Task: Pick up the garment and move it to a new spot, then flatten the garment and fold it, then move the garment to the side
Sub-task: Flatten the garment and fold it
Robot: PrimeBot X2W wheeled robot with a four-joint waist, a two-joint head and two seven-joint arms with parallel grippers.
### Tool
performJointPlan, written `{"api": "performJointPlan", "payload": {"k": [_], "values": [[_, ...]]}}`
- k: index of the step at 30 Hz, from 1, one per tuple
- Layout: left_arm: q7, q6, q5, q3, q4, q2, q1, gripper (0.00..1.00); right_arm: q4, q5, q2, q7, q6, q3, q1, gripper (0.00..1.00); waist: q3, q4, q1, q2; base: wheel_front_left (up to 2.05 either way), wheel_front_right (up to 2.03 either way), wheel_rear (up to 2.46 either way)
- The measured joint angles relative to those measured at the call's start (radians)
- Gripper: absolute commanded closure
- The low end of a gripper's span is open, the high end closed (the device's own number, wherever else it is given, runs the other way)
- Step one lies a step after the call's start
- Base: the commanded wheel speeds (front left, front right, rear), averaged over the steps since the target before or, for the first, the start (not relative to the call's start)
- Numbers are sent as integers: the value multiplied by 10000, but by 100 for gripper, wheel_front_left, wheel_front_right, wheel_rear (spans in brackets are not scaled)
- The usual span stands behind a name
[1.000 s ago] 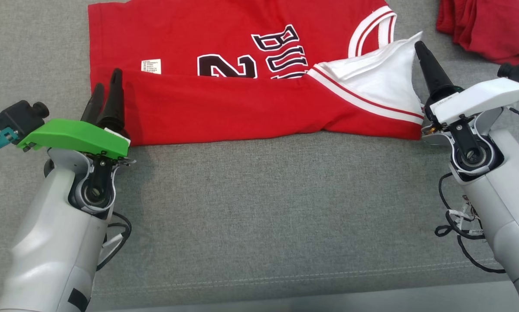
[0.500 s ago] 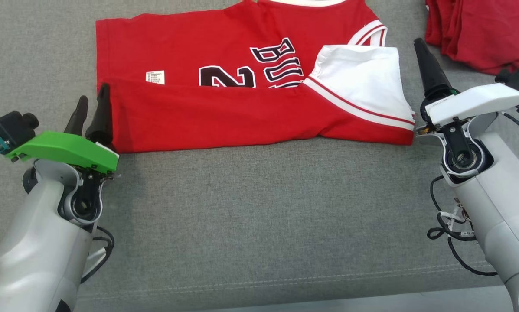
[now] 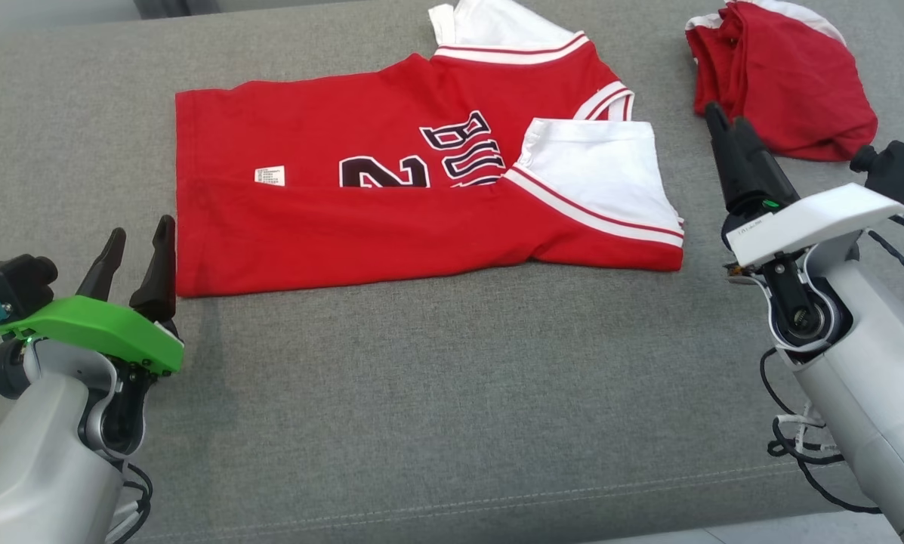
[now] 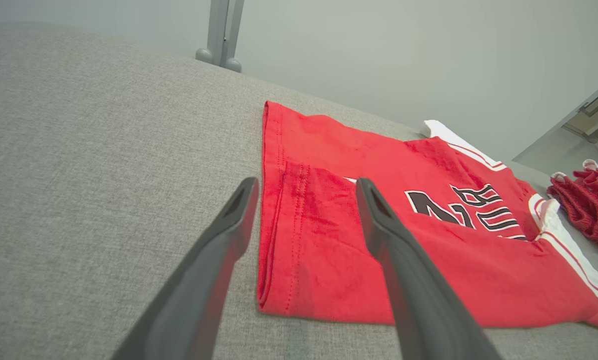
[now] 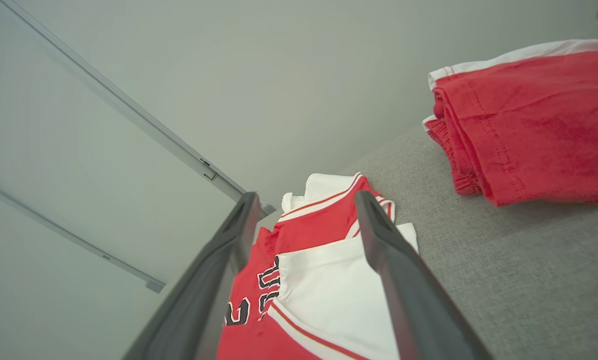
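A red garment (image 3: 361, 227), a jersey with white trim and black lettering, lies flat on the grey surface with its near long edge folded up over the middle. Its white sleeve (image 3: 595, 177) is turned back on the right. My left gripper (image 3: 136, 236) stands open just off the garment's lower left corner, apart from the cloth. In the left wrist view that corner (image 4: 289, 280) lies between the open fingers (image 4: 403, 260). My right gripper (image 3: 727, 125) stands open to the right of the sleeve, holding nothing. The right wrist view looks over the garment (image 5: 328, 280) from its sleeve end.
A second red cloth (image 3: 788, 91) lies bunched at the far right, just behind my right gripper; it shows again (image 5: 528, 125) in the right wrist view. The grey padded surface (image 3: 452, 393) stretches bare toward its near seam. A wall stands beyond the far edge.
My right gripper has let go of the white sleeve, which dropped flat onto the jersey. Both grippers have drawn back from the garment, and the camera has tilted to show more of its far side.
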Motion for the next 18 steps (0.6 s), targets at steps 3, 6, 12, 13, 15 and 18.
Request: {"api": "performJointPlan", "payload": {"k": [3,6,12,13,15,18], "values": [[-2,0,387,234,-247,-8,207,0,-136,-326,-207,-38,0,-100,348,0,-215,-73,0,0,0,0,0],[-2,-2,765,522,-539,0,335,0,-286,-807,-349,-38,0,-267,726,0,-424,-123,0,0,0,0,0],[-2,31,1576,777,-972,8,933,0,-780,-1973,-514,-36,0,-1605,1199,0,-740,-218,0,0,0,0,0],[-2,94,1670,805,-1034,4,1032,0,-874,-2171,-504,-36,0,-1735,1337,0,-778,-232,0,0,0,0,0],[-2,251,1933,917,-1172,6,1196,0,-1041,-2468,-443,-36,0,-1987,1634,0,-854,-257,0,0,0,0,0],[-2,428,2272,1129,-1383,-8,1438,0,-1321,-2953,-324,-38,-23,-2349,2031,0,-968,-289,0,0,0,0,0]]}}
